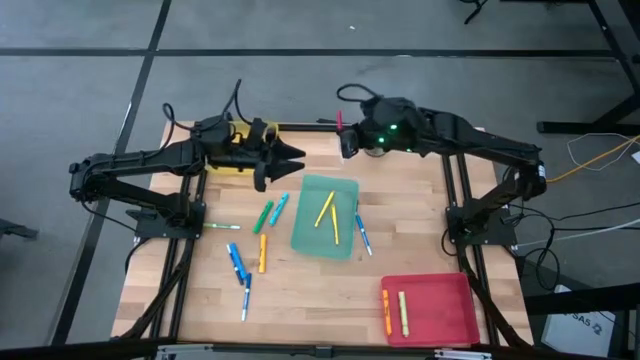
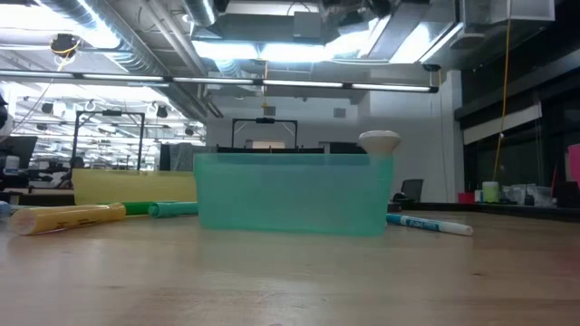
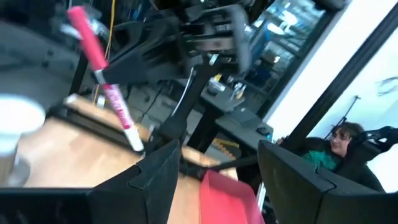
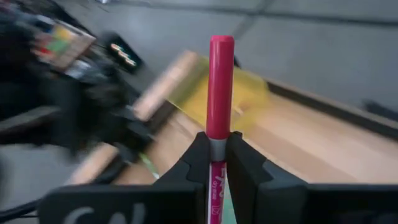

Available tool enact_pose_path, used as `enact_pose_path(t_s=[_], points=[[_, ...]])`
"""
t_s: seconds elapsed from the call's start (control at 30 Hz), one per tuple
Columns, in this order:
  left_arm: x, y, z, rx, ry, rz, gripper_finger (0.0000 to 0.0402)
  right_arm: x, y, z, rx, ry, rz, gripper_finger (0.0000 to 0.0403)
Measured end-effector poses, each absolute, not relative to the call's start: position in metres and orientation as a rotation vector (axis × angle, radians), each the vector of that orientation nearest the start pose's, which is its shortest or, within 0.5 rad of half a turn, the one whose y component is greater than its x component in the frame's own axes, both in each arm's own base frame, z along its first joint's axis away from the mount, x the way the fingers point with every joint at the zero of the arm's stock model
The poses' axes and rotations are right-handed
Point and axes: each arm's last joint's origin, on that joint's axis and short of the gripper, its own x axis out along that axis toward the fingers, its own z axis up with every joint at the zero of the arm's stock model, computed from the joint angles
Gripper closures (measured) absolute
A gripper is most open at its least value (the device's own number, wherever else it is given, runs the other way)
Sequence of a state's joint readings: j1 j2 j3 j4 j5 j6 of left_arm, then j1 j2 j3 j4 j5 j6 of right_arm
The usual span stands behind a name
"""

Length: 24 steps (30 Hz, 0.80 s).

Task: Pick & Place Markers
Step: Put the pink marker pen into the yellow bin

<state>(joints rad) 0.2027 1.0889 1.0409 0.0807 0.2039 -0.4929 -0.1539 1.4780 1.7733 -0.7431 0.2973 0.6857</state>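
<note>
Above the far edge of the tabletop [image 1: 300,300], about midway along it, the right gripper [image 4: 217,146] has its fingers clamped on a pink marker [image 4: 220,87], gripping it around its middle, just below the cap, so that the capped end stands clear past the fingertips; the same marker shows as a short pink stick at that gripper in the high view [image 1: 340,124]. Facing it from the far left corner side, the left gripper [image 1: 285,158] hangs above the boards near the yellow tray [image 1: 238,165] with its fingers apart and nothing between them. From the left wrist camera the pink marker appears beyond those open fingers, tilted, its long axis running across the gap between the two arms and not along it. Judging by this, the coming move turns on that crossing: either the marker goes over to the left fingers or the right arm carries it to a tray itself, and I cannot tell which. The green tray [image 1: 325,215] sits mid-table with two yellow markers in it, the red tray [image 1: 430,310] at the near right corner. Other markers lie loose on the wood left of the green tray.
</note>
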Motion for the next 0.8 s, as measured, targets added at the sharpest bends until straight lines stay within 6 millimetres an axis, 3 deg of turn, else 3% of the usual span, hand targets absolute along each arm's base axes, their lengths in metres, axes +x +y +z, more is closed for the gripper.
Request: enact_pose_path(t_s=[0.17,0.3,0.8], points=[[0.240,0.041,0.394,-0.447,-0.088,-0.045,0.0190,0.290,-0.035,0.490,0.571,0.126,-0.452,0.0369],[0.243,0.037,0.397,-0.411,-0.126,-0.084,0.0185,0.288,-0.021,0.506,0.530,0.054,-0.383,0.0369],[0.272,0.028,0.383,-0.449,-0.115,-0.166,0.0131,0.289,0.008,0.511,0.490,0.029,-0.307,0.0369]])
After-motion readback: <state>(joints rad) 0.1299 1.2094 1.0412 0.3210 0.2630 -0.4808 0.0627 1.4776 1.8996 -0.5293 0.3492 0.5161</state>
